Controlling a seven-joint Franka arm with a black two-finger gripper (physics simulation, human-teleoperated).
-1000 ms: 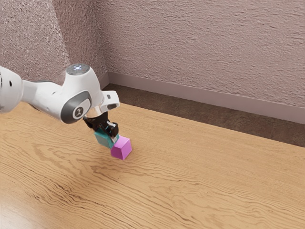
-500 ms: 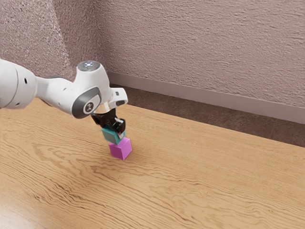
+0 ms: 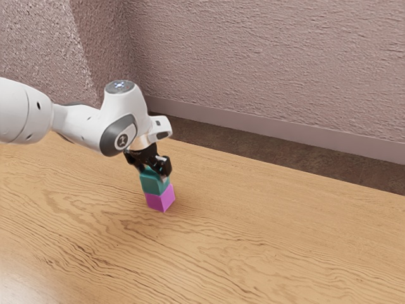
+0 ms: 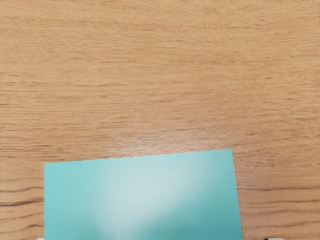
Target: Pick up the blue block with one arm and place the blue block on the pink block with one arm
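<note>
The blue block (image 3: 152, 182), teal in colour, rests squarely on top of the pink block (image 3: 159, 198) on the wooden table (image 3: 266, 240). My gripper (image 3: 152, 168) stands directly over the stack, its black fingers down around the blue block's upper sides and open. In the wrist view the blue block (image 4: 142, 197) lies just under my hand as a large teal face and hides the pink block beneath it.
The wooden tabletop spreads wide around the stack on all sides. A textured wall (image 3: 266, 57) with a pale baseboard (image 3: 285, 130) and a strip of dark floor (image 3: 285, 155) runs behind the table's far edge.
My gripper carried the blue block to the exterior view's right, from beside the pink block to above it, then lowered it until it sits on the pink block.
</note>
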